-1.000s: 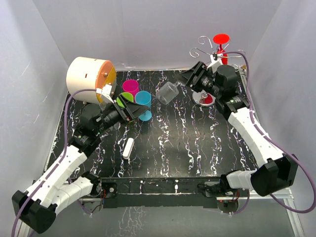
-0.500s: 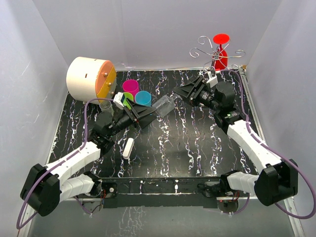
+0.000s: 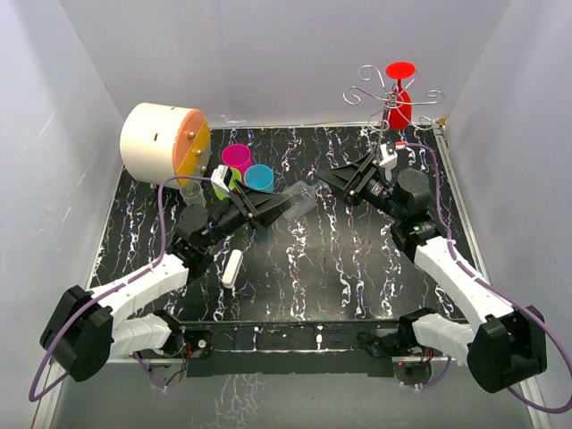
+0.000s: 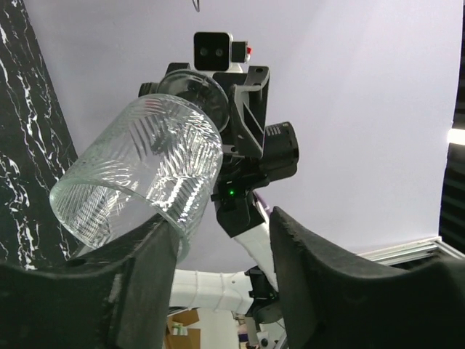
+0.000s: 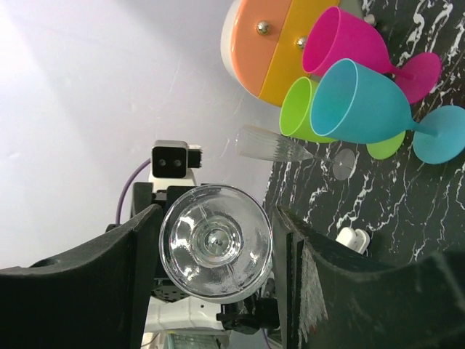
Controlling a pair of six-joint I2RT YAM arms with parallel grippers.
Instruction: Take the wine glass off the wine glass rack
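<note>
So the clear wine glass [image 3: 299,198] is already off the wine glass rack [image 3: 386,94]. It hangs in mid-air over the middle of the bench [image 3: 357,268], well apart from the rack at the back right corner, where a red glass [image 3: 399,105] hangs upside down.

The right pincer [image 5: 218,218] has the glass clamped at its foot end, both fingers snug against the round bottom. The left pincer [image 4: 221,225] is about half open and straddles the rim of the bowl. One finger looks to be touching the ribbed wall, and there's a visible gap on the other side, so it has no grip yet.

The key bit is that the glass's long axis runs almost straight from one pincer to the other, tilted a little, with the open mouth toward the left arm and the foot toward the right. Both arms are right on it (looks like a handover to me). My guess is the left needs to squeeze across the bowl before the right lets go, otherwise it drops.
</note>
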